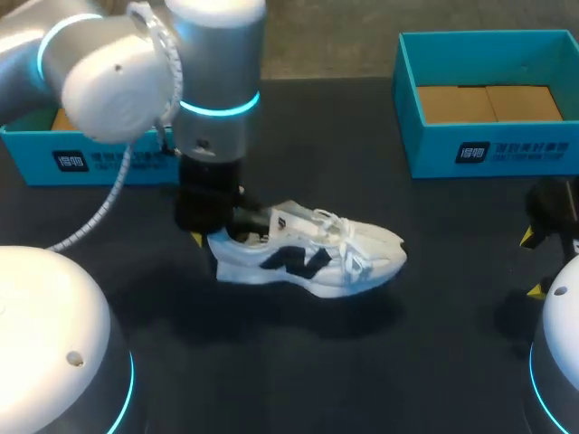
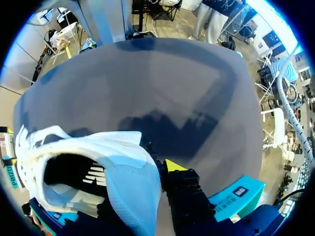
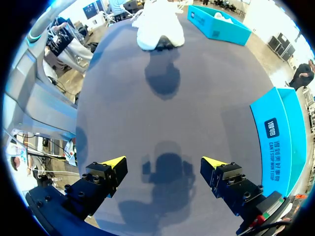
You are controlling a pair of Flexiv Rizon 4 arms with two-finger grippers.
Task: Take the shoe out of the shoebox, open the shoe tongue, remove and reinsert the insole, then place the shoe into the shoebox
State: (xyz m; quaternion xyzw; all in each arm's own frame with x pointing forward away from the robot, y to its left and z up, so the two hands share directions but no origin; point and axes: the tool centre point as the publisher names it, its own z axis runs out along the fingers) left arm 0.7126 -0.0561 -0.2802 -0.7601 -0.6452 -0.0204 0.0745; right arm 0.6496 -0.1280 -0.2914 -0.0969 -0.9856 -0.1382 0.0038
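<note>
Shoe [image 1: 308, 258]: white, out of its box, held well above the table [image 1: 380, 371] near the middle. At the left a teal shoebox [image 1: 90, 161] stands behind the left arm, whose left claw [image 1: 215, 237] is clamped on the heel collar. Opening the tongue looks next. The second shoebox [image 1: 493, 149] sits well clear at rear right. The right claw [image 1: 534, 264], fingers apart and empty, must cross bare table to the laces; nothing seems to block it.
</note>
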